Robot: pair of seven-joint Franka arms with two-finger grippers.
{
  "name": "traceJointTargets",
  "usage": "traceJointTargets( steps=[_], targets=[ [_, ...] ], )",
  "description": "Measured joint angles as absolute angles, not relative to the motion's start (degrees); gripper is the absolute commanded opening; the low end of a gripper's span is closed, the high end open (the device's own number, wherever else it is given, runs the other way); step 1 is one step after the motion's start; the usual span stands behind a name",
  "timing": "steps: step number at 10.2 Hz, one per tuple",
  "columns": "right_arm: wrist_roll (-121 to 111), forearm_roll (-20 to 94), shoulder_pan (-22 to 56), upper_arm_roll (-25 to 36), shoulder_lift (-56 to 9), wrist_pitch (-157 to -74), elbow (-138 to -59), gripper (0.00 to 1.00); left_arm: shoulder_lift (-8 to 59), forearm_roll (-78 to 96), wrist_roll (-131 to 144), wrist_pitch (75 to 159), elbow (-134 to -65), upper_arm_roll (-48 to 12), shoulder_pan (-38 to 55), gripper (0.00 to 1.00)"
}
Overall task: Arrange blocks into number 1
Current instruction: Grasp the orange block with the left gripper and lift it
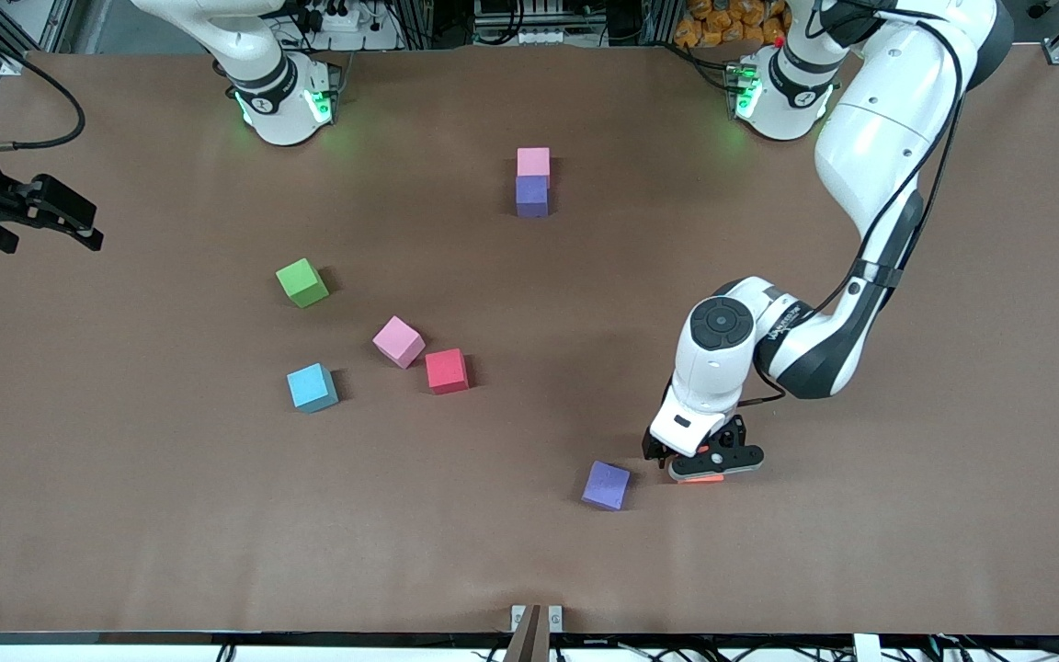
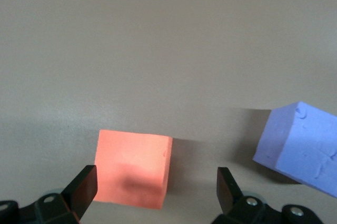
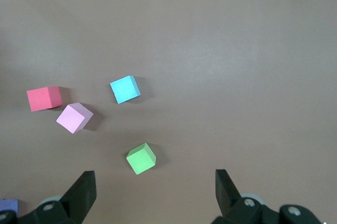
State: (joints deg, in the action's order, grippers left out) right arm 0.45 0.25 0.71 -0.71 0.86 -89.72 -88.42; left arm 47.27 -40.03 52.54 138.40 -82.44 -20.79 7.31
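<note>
Nearest the front camera, low in the frame just right of centre, we see a purple block (image 1: pixel 606 485) resting tilted on the brown surface (image 1: pixel 860 552). Just beside it, toward the left arm's end, the left gripper (image 1: pixel 700 465) stands low over the orange block (image 1: pixel 700 477); in its wrist view we find the fingers (image 2: pixel 82 187) spread wide to either side of that block (image 2: pixel 134 168), not closed on it, with the purple block (image 2: pixel 300 148) close by. At centre-left of the frame lie the red block (image 1: pixel 447 370) and a pink block (image 1: pixel 398 341), almost touching, with the blue block (image 1: pixel 312 387) and the green block (image 1: pixel 301 282) near them toward the right arm's end. In the upper centre a second pink block (image 1: pixel 533 162) and a second purple block (image 1: pixel 531 195) touch, the purple one nearer the camera. The right gripper (image 1: pixel 33 216) waits at the frame's left edge, wide open and empty.
</note>
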Motion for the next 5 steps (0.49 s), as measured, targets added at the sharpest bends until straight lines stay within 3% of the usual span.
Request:
traceJointTargets(
  steps=[5],
  targets=[
    [0.4,0.2,0.7,-0.7,0.9,-89.7,-88.4,1.00,48.0,-20.9,28.6,138.0,-82.3,-18.6,5.6,1.00]
  ],
)
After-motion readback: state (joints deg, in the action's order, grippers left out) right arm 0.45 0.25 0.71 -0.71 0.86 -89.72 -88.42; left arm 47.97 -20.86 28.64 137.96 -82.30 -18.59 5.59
